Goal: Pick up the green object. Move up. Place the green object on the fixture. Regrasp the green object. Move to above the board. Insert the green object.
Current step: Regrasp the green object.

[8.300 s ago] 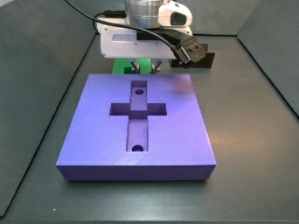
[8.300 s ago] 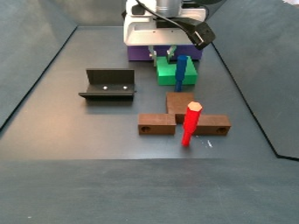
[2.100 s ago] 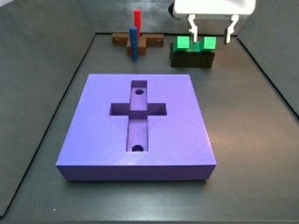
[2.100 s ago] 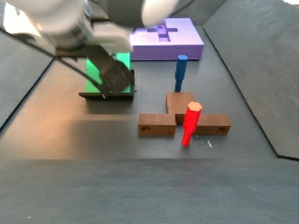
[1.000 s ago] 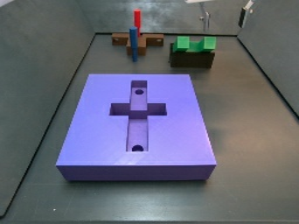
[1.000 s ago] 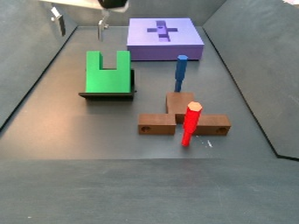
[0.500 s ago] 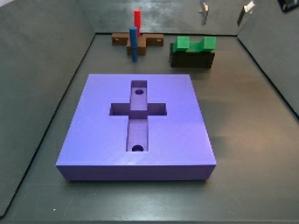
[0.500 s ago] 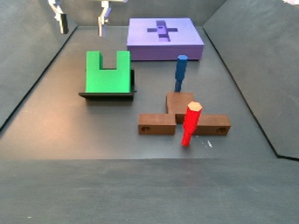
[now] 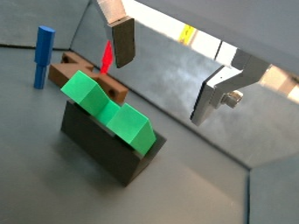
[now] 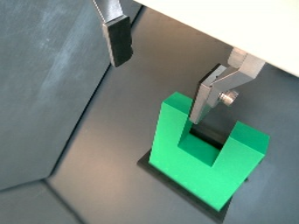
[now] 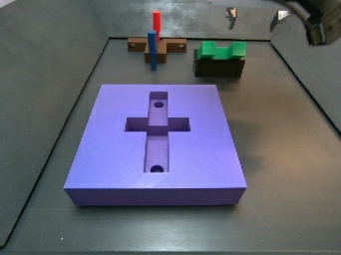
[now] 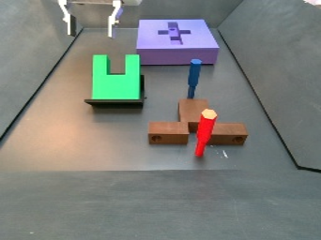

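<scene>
The green object (image 12: 116,77) is a U-shaped block leaning in the dark fixture (image 12: 115,100), notch up; it also shows as green object (image 11: 222,50) on the fixture (image 11: 220,68). My gripper (image 12: 90,21) hangs open above and behind it, holding nothing. In both wrist views the gripper (image 9: 170,68) (image 10: 166,68) has bare wall or bare floor between its fingers (image 9: 121,44), and the green object (image 9: 107,112) (image 10: 181,153) lies below, off to one side. The purple board (image 11: 160,139) with its cross recess lies apart from the fixture.
A brown base (image 12: 197,133) with a red peg (image 12: 204,131) and a blue peg (image 12: 193,77) stands beside the fixture. Dark walls enclose the floor, close behind the gripper.
About two seconds ago the gripper held the green object at the fixture. It has since let go and risen, open, and in the last second it has shifted and turned slightly.
</scene>
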Available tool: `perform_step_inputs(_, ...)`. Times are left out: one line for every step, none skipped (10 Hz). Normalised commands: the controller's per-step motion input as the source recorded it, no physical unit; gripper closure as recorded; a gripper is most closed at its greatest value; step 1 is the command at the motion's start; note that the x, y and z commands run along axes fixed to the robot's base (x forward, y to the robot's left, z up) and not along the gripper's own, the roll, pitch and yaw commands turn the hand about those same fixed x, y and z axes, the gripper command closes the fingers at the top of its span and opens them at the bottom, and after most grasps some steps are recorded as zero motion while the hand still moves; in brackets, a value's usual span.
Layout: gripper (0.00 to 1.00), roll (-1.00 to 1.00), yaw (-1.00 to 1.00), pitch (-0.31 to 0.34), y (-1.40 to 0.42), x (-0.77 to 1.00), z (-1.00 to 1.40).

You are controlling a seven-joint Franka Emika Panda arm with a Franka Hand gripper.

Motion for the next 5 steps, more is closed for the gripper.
perform_step_inputs(0.00, 1.00, 0.38, -0.117, -0.04, 0.00, -0.15)
perform_step_inputs(0.00, 0.94, 0.49, -0.071, 0.00, 0.13, -0.25)
perform_step_inputs(0.00, 0.77, 0.46, -0.086, 0.00, 0.29, -0.30)
perform_step_inputs(0.00, 0.64, 0.46, -0.149, 0.00, 0.26, -0.43)
perform_step_inputs(0.00, 0.58, 0.47, -0.086, 0.00, 0.20, -0.37)
